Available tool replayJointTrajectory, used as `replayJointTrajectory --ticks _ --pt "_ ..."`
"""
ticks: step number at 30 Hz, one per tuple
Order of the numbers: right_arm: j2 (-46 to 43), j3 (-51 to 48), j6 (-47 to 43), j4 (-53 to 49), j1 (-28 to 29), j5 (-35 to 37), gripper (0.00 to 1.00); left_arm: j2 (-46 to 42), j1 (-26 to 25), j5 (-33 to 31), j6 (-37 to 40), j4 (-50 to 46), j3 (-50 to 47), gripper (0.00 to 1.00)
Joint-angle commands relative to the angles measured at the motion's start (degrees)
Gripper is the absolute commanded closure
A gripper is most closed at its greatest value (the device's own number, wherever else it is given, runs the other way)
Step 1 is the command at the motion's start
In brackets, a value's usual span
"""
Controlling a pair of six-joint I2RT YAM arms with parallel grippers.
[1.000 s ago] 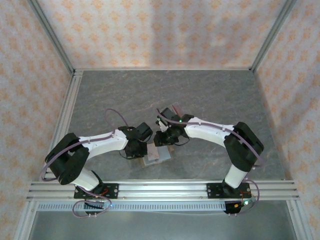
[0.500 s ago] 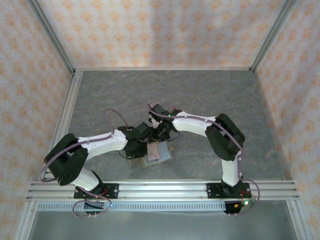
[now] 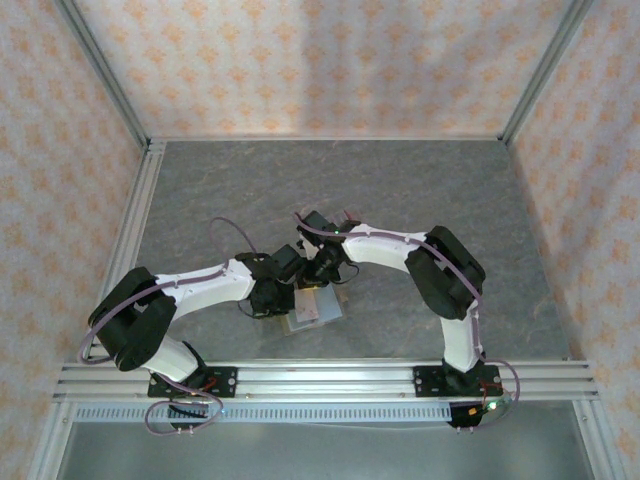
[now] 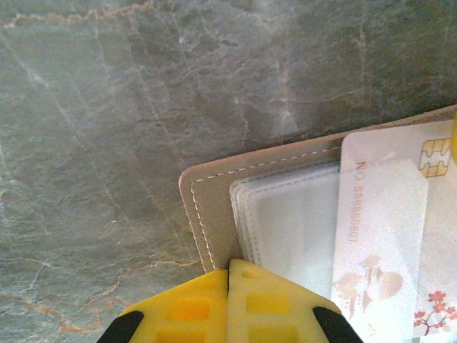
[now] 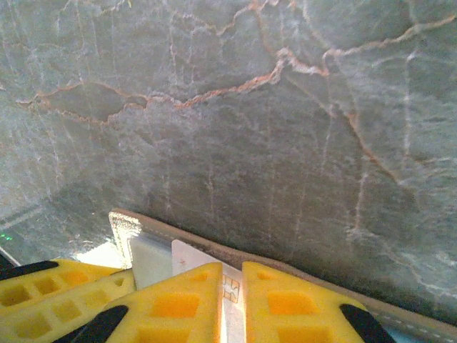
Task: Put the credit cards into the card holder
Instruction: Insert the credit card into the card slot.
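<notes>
The card holder (image 4: 214, 193) lies open on the grey table, tan with clear plastic sleeves inside. A pale credit card (image 4: 385, 236) with a gold chip and pink flowers rests flat on the sleeves. My left gripper (image 4: 228, 266) is shut, its tips pressing on the holder's left edge. My right gripper (image 5: 243, 275) stands over the card's chip end with only a narrow slit between its fingers. The card (image 5: 187, 254) lies flat beneath them, not pinched. From above, both grippers (image 3: 285, 290) (image 3: 318, 275) meet over the holder (image 3: 330, 312).
The marble-patterned table (image 3: 400, 200) stretches beyond the holder to the back and right. Aluminium rails (image 3: 130, 230) and patterned walls enclose it. The left gripper's yellow fingers (image 5: 64, 286) sit close beside the right gripper.
The right arm folded in and its gripper moved left onto the card over the holder, its jaws narrowing. The left gripper stayed shut on the holder's edge.
</notes>
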Motion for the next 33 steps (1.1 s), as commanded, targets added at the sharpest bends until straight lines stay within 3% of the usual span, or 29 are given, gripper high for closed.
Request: replayJointTrajectory --ticks 1,11,18,33 --pt "0.4 1.4 -1.3 -2.5 1.1 -1.3 0.86 -0.7 -0.4 0.1 -0.5 -0.8 0.3 1.0" --pt "-0.6 1.8 -2.6 -3.6 2.5 -4.8 0.87 -0.3 -0.3 0.2 -0.5 -0.6 0.3 1.0" --pt "-3.1 4.0 -2.5 -4.8 1.0 -0.4 0.87 -0.8 -0.3 0.1 -0.5 -0.8 -0.1 1.0" --pt "6.3 14.2 -3.6 -12.2 1.0 4.5 0.89 -1.5 -0.3 -0.3 -0.6 -0.9 -0.1 1.0"
